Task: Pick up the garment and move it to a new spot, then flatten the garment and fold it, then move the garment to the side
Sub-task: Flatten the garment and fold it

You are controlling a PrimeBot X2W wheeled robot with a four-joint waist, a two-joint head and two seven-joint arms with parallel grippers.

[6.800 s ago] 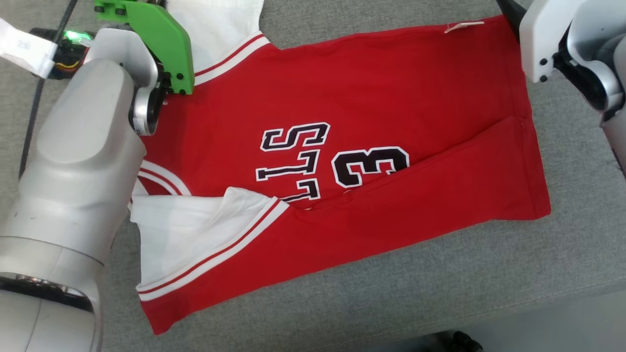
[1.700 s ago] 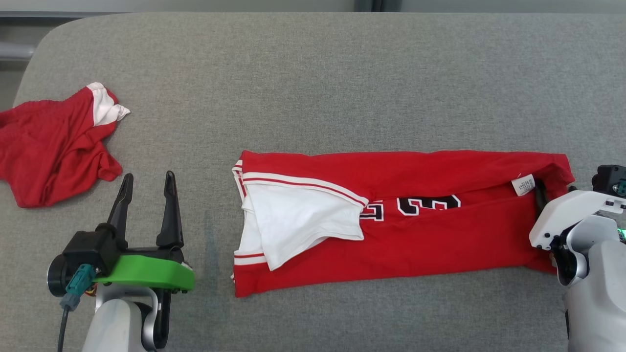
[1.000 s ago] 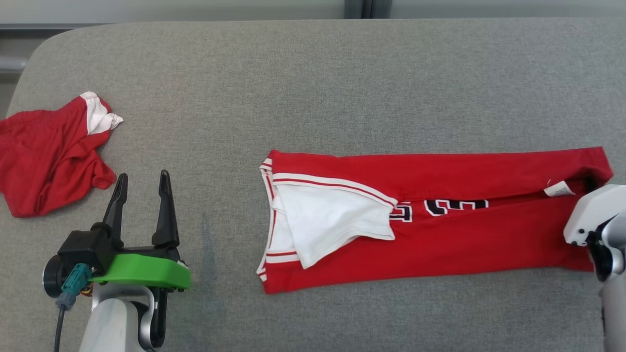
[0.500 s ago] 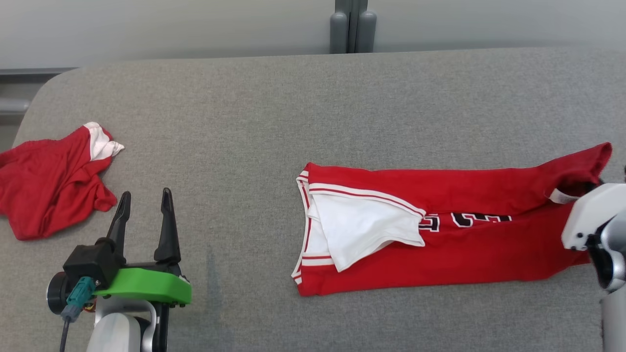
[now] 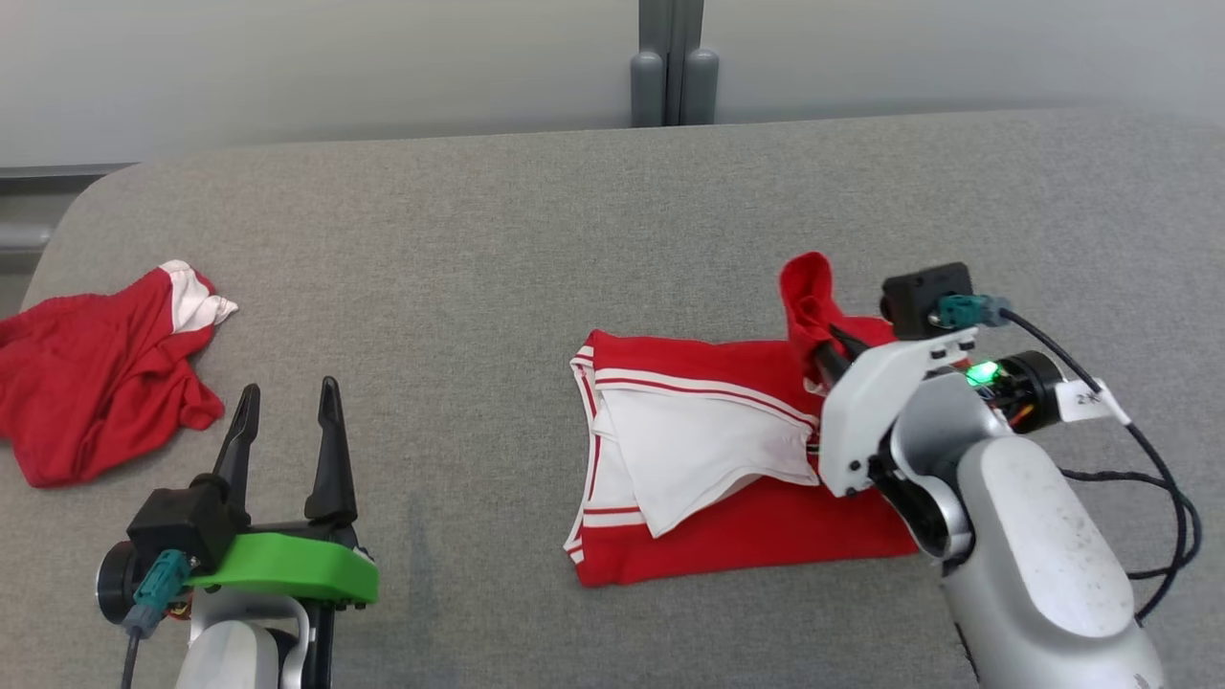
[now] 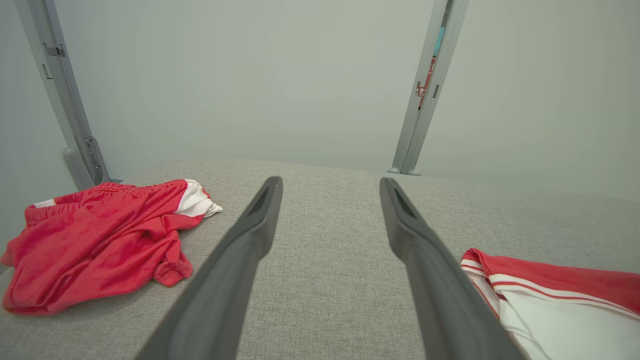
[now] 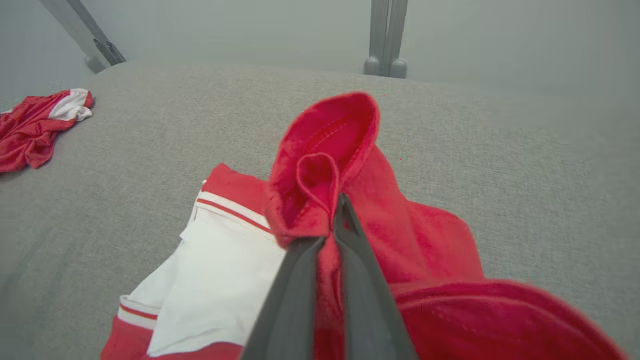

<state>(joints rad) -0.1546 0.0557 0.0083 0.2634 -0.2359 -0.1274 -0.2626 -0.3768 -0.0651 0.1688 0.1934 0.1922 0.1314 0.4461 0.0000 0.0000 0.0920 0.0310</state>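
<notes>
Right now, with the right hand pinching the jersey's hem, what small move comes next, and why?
Probably carry the hem toward the striped end and lay it down: the right hand is shut on it, raised above the middle of the jersey, and the fold looks unfinished.

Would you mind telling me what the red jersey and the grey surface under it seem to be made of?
Red jersey: soft matte knit, likely cotton or polyester; it crumples limply where the right end effector pinches it. Grey surface: matte woven fabric, seemingly upholstery; a fine flecked weave shows.
</notes>
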